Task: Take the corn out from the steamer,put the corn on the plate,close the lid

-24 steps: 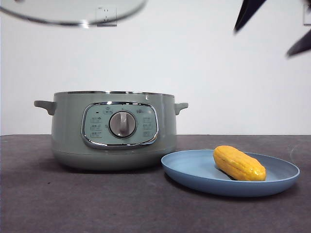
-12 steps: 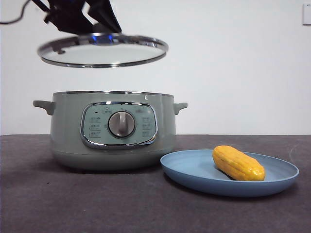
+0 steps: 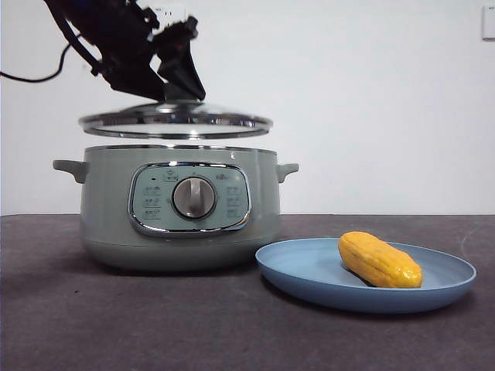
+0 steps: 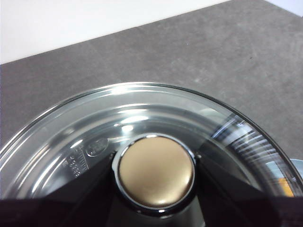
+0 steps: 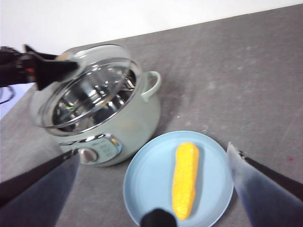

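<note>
Lowered since before: lid (image 3: 175,122) just above steamer (image 3: 179,207), knob clamped by left gripper (image 3: 166,77). Corn (image 3: 380,260) already on plate (image 3: 309,272); right gripper (image 5: 156,189) wide open, empty. Left: seating lid.

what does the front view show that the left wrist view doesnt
Only the front view shows the steamer with its control panel and dial, the plate with the corn lying on it, and the small gap between the lid and the pot's rim. Only the left wrist view shows the knob from above, clamped by the left hand, and stamped markings on the glass. Both show the lid held by that hand, and the dark table.
</note>
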